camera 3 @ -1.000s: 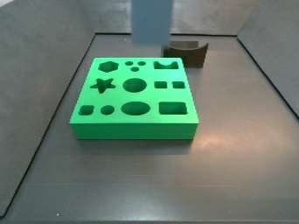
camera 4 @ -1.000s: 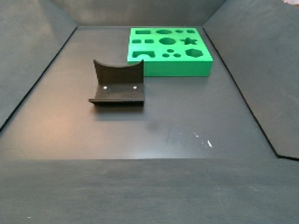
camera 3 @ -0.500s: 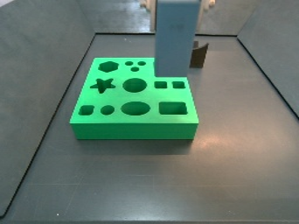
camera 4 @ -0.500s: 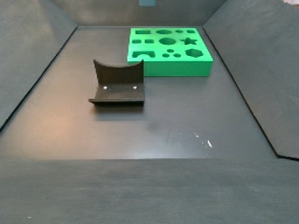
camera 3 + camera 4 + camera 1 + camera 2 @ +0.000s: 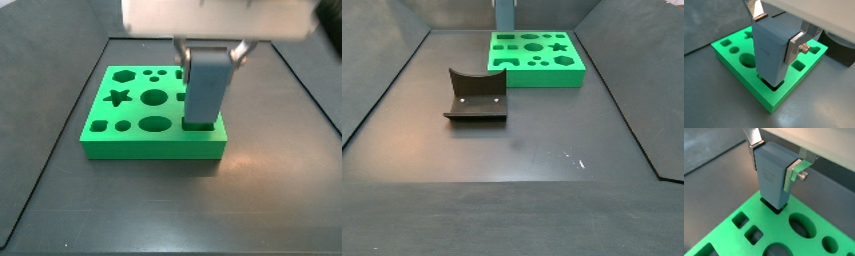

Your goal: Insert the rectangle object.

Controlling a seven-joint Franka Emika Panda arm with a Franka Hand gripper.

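Observation:
My gripper (image 5: 210,58) is shut on the grey-blue rectangle object (image 5: 205,85) and holds it upright by its upper part. Both wrist views show a silver finger on each side of it (image 5: 777,32) (image 5: 774,165). The object's lower end (image 5: 771,80) is just above the rectangular hole at one corner of the green shape board (image 5: 147,148). Dark slot edges show around its foot (image 5: 774,208). In a side view only the object's shaft (image 5: 504,15) shows, above the board's far corner (image 5: 543,78).
The board (image 5: 764,97) also has star, hexagon, round, oval and square holes (image 5: 155,97). The dark fixture (image 5: 476,95) stands on the grey floor apart from the board, and shows at the edge of a wrist view (image 5: 841,50). Grey walls enclose the floor.
The gripper has come forward and down with the rectangle object, from above the board's far side to the rectangular hole. The object's lower end is now just above the hole.

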